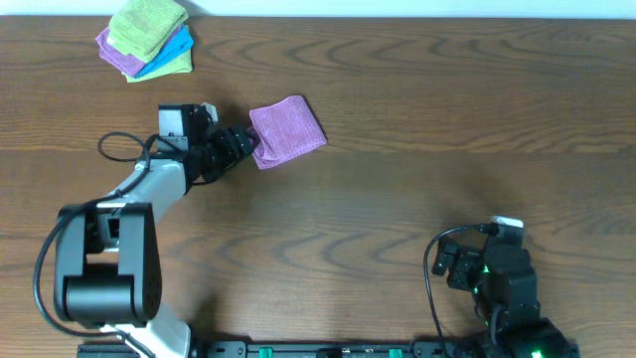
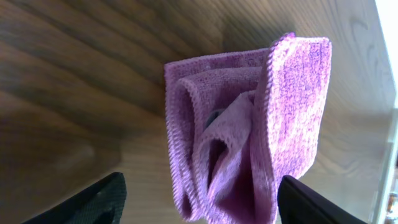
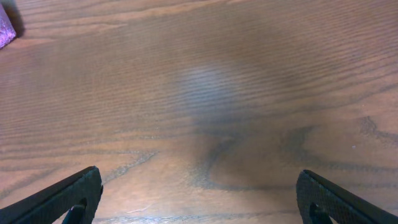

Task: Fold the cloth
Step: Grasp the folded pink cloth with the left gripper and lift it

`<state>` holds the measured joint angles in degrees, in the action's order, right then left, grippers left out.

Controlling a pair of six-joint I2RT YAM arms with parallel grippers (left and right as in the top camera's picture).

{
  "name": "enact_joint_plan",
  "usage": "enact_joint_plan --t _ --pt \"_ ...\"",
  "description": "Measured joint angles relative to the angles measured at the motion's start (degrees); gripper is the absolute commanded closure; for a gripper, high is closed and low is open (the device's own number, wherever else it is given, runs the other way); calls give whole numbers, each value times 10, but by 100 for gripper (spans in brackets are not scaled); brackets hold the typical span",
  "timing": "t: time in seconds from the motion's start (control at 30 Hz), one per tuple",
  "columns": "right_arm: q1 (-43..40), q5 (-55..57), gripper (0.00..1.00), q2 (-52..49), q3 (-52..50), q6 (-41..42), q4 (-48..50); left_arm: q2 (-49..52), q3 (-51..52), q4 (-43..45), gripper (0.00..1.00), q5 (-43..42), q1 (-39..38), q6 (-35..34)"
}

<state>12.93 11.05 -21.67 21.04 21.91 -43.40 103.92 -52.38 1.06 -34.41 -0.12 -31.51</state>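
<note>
Left claw [image 1: 251, 149] spread at the folded cloth [image 1: 288, 129], right claw [image 3: 199, 194] waiting.
A stack of spare cloths [image 1: 149, 38] lies out of the way in the far-left corner of the worktop [image 1: 397, 199]. Left of centre, the left claw's jaws stand apart with the lilac cloth's layered edge loose between them, likely so they can close on the fold. Near the near-right corner, the right claw gapes over bare wood, seemingly kept clear.
</note>
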Motion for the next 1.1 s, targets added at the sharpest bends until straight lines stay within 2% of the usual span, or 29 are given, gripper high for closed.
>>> enact_joint_plan --t 0.3,0.47,0.57,0.6,0.63,0.7,0.77,0.8,0.97,1.1 --pt "0 1 1 0 0 0 0 45 0 78 10 -57 -3 -52" --pt "0 2 1 0 0 0 0 63 -4 114 9 -81 -7 -83" --pt "0 2 1 0 0 0 0 76 -10 132 21 -92 -15 -100" --pt "0 2 1 0 0 0 0 81 -10 138 29 -94 -19 -104" --pt "0 2 1 0 0 0 0 86 -11 141 40 -96 -23 -110" --pt "0 2 1 0 0 0 0 97 -13 144 57 -97 -32 -116" --pt "0 2 1 0 0 0 0 106 -13 145 85 -98 -39 -120" --pt "0 2 1 0 0 0 0 111 -12 144 94 -92 -43 -122" --pt "0 2 1 0 0 0 0 129 -7 206 95 -91 -46 -120" --pt "0 2 1 0 0 0 0 135 -31 201 94 -99 -46 -106"
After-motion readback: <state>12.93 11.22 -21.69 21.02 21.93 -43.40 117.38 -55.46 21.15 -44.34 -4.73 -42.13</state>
